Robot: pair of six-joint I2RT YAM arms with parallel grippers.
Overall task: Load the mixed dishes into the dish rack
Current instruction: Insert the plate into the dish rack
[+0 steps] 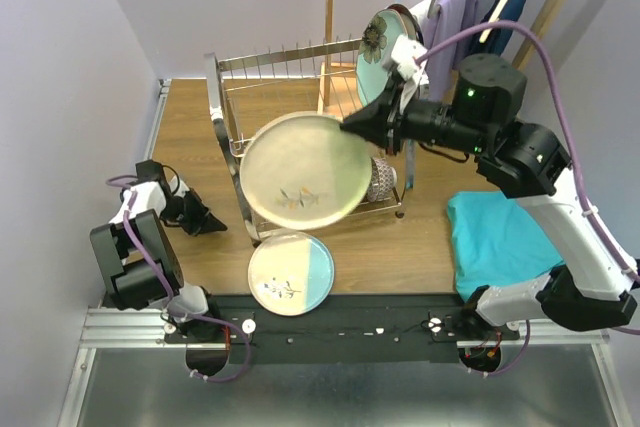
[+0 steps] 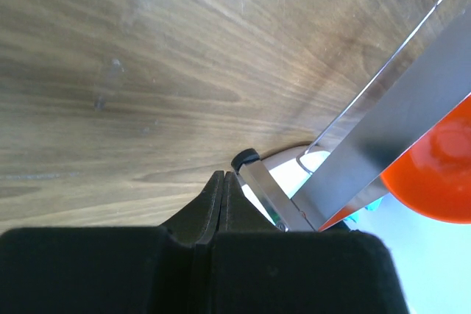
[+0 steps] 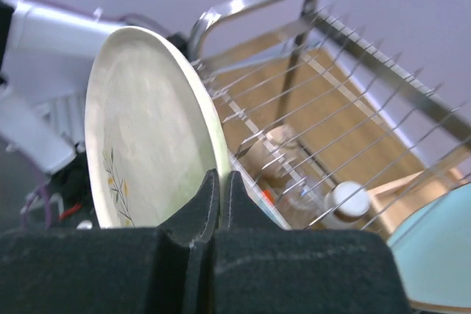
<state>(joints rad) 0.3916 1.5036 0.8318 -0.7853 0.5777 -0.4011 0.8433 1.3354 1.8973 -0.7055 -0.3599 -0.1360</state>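
Behind the dish rack (image 2: 412, 108) bar, left wrist view only: orange bowl (image 2: 438, 174)

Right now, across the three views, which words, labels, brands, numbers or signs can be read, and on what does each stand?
None can be read.
The pale green plate in the right gripper and the light blue plate on the table carry only painted sprigs, no writing.
The dish rack shows no label.

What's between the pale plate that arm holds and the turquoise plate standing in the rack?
Empty chrome wire prongs of the dish rack, clearest in the right wrist view.
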